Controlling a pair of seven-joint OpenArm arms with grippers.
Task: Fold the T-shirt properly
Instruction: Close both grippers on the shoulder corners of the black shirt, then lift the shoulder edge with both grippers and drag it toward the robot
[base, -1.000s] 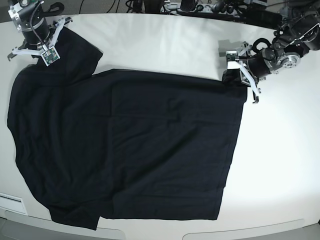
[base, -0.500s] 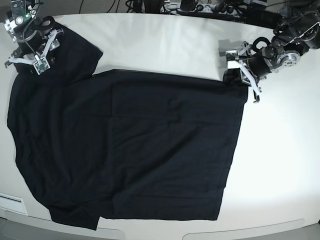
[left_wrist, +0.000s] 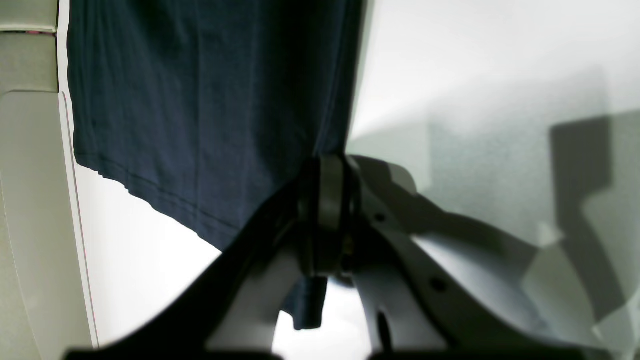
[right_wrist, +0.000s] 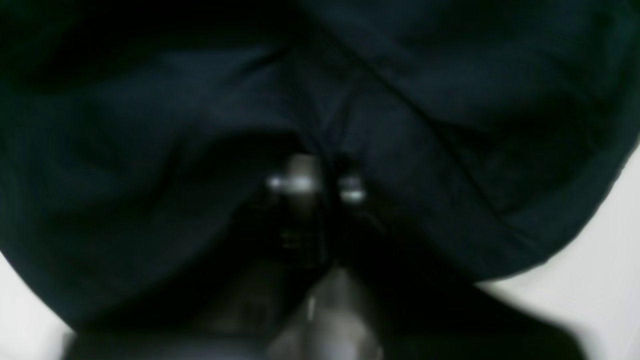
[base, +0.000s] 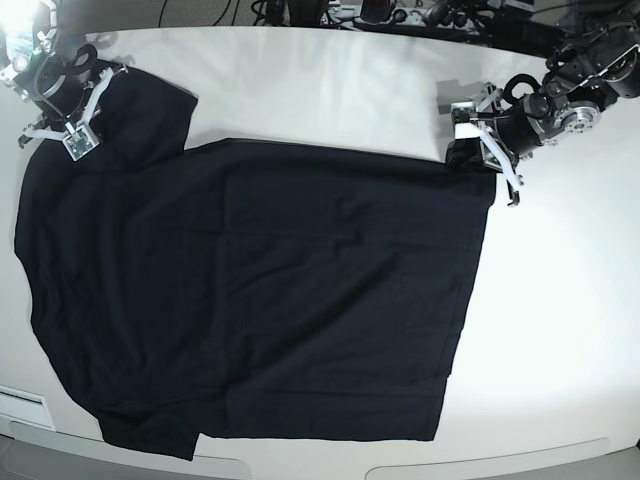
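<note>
The black T-shirt lies spread flat over most of the white table. My left gripper is at the shirt's far right corner, shut on a pinch of the hem. In the left wrist view its fingers are closed together on the cloth edge. My right gripper sits on the sleeve at the far left corner. In the right wrist view, blurred dark cloth fills the frame and bunches at the closed fingertips.
Cables and dark equipment line the table's far edge. A white strip lies at the front left beside the shirt. The shirt's lower left reaches the table's front edge. Bare tabletop lies to the right of the shirt.
My right gripper has moved down and to the left toward the table's far corner, and the sleeve's edge has shifted slightly left with it. The left arm has stayed put.
</note>
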